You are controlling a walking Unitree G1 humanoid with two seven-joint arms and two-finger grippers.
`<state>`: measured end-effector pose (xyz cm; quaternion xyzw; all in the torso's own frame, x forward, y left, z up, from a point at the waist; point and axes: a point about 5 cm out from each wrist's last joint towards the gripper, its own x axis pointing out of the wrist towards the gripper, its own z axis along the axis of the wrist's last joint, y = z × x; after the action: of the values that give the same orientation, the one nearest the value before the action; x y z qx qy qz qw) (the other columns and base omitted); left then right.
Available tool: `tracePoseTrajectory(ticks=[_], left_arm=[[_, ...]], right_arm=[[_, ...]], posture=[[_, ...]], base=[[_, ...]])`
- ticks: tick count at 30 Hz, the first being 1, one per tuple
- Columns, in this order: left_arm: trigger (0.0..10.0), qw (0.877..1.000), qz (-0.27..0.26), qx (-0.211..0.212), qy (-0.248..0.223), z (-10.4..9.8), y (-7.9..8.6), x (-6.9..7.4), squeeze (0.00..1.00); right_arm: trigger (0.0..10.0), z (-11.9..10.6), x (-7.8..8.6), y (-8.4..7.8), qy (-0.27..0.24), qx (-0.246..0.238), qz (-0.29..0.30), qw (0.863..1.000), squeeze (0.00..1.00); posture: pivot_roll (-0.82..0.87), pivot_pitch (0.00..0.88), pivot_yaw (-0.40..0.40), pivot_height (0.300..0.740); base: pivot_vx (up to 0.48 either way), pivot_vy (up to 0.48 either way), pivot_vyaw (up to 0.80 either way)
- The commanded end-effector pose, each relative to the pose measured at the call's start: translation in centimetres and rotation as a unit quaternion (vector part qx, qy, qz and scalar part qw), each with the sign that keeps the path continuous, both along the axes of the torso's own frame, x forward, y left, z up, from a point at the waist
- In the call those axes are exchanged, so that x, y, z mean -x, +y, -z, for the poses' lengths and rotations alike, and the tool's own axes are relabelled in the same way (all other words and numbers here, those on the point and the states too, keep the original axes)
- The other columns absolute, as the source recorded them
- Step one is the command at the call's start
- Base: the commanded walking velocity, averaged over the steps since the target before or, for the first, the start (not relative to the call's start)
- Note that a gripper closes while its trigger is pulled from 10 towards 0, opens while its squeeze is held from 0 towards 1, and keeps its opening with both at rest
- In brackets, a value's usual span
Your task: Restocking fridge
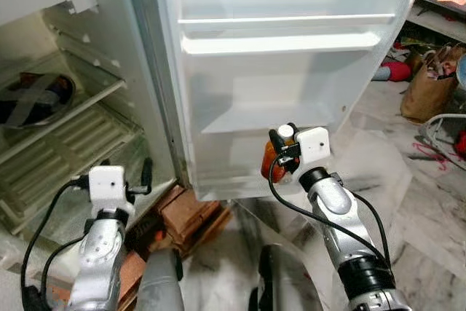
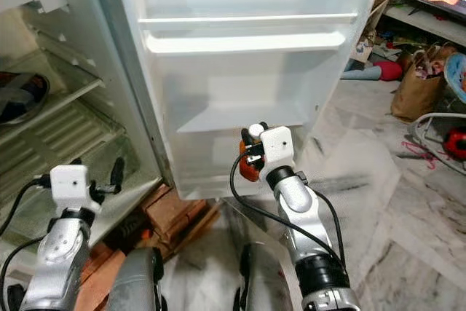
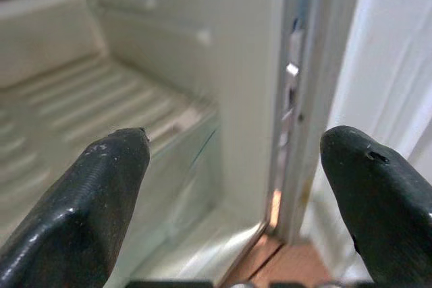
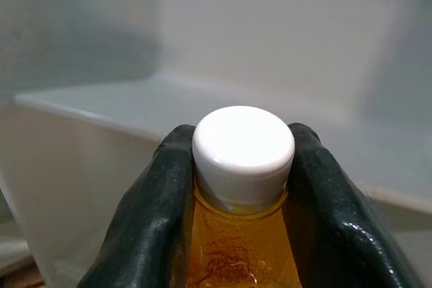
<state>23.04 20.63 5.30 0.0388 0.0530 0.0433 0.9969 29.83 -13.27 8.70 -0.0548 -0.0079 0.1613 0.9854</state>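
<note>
The bottle [image 4: 243, 187], amber with a white cap, is pinched at its neck by the right claw [image 1: 285, 152], just before the door's bottom bin [image 1: 240, 180]. Best lift it over the bin's front edge, then lower upright. Left claw [image 3: 236, 187] hangs wide, empty, near the fridge [image 1: 65, 129].

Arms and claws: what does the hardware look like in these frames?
Both arms are silver metal segments with a black joint ring. A white boxy camera housing sits on each wrist, looping black cables running back along the arm. The left claw and right claw each have two long black fingers, rounded, slightly scuffed and glossy.
</note>
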Motion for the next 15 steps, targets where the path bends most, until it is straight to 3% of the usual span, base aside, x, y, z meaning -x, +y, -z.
tracePoseTrajectory(ticks=[1, 4, 15], left_arm=[[10.0, 1.0, 0.005, -0.006, -0.003, -0.7, 0.4, 0.4, 0.0], [10.0, 1.0, 0.003, -0.013, -0.007, -1.4, 0.7, 1.0, 0.0], [10.0, 0.999, -0.006, -0.016, -0.041, -5.0, 0.5, 2.2, 0.0]], right_arm=[[10.0, -0.2, -0.5, -0.6, -0.008, 0.007, 0.011, 1.0, 0.0], [10.0, -0.4, -0.9, -0.7, -0.011, 0.011, 0.011, 1.0, 0.0], [10.0, -1.9, -3.1, 0.7, -0.062, 0.048, -0.027, 0.997, 0.0]], posture=[[0.05, 0.141, -0.04, 0.608], [0.07, 0.168, -0.039, 0.583], [0.12, 0.276, -0.051, 0.583]], base=[[0.0, 0.0, 0.0], [0.0, 0.0, 0.0], [0.0, 0.0, 0.0]])
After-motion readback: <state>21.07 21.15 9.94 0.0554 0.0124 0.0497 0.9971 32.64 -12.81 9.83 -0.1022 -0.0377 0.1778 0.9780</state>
